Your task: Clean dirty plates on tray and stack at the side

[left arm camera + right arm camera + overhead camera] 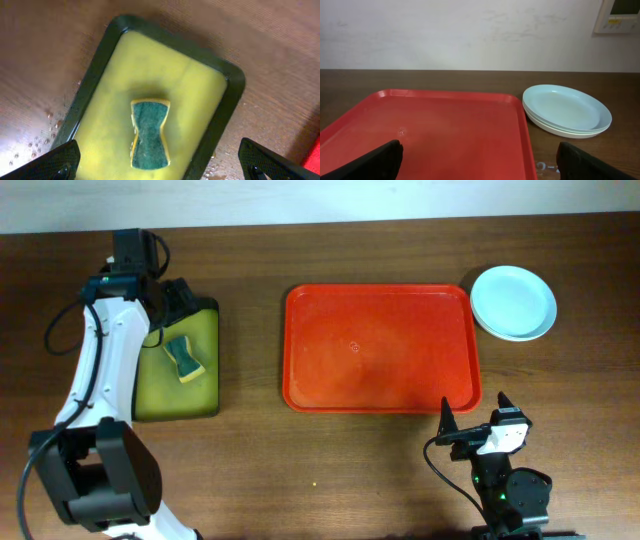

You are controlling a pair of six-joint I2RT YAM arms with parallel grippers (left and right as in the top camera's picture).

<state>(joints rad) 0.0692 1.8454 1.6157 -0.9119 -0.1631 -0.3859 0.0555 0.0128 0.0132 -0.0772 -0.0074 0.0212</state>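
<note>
The red tray lies in the middle of the table with no plates on it; it also shows in the right wrist view. The plates sit stacked to the tray's right at the far side, pale blue on top; they also show in the right wrist view. My left gripper is open and empty, hovering over the far end of the yellow-green tray; its fingertips show in the left wrist view. My right gripper is open and empty at the red tray's near right corner, seen in its wrist view.
A black-rimmed yellow-green tray lies at the left, also in the left wrist view. A green and yellow sponge lies on it, seen too in the left wrist view. Water drops dot the table.
</note>
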